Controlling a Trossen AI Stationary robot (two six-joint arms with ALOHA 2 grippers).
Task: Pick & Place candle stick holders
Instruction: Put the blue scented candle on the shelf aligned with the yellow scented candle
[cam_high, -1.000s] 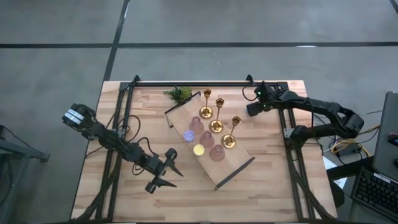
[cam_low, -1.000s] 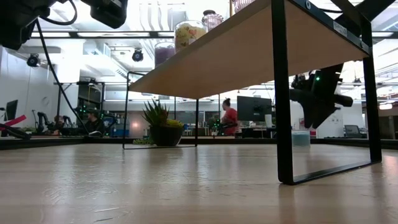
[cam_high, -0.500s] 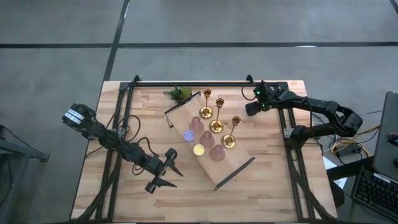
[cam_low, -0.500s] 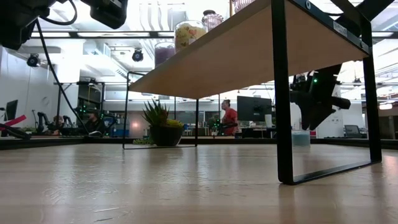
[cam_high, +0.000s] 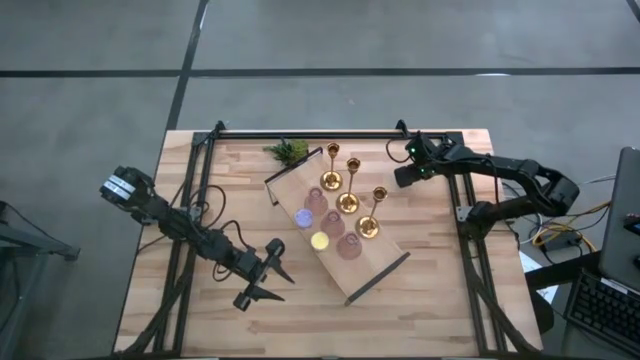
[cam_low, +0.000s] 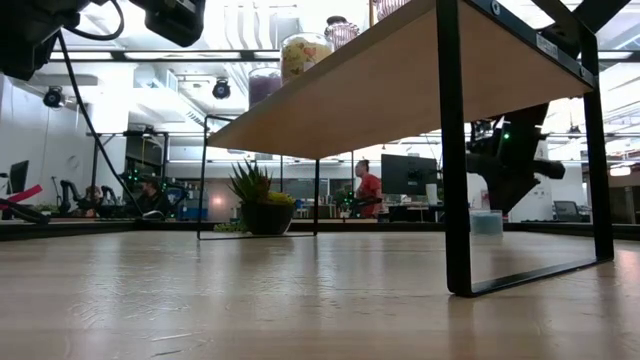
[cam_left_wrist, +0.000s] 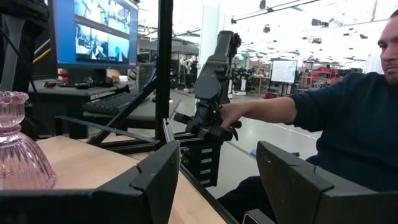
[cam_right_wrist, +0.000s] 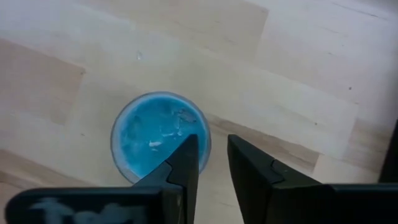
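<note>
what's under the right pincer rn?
A blue tealight disc on bare table wood, directly below the right pincer. Its jaws stand narrowly apart, one finger overlapping the disc's rim, hiding part of the edge. From overhead the arm covers the disc.

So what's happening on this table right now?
Two robot arms work at a wooden table. On a raised wooden shelf stand three gold candlesticks and pink glass cups. The right gripper is above a blue tealight disc lying on the table near the far right corner, its fingers close together and empty. The left gripper waits near the front, open and empty.
</note>
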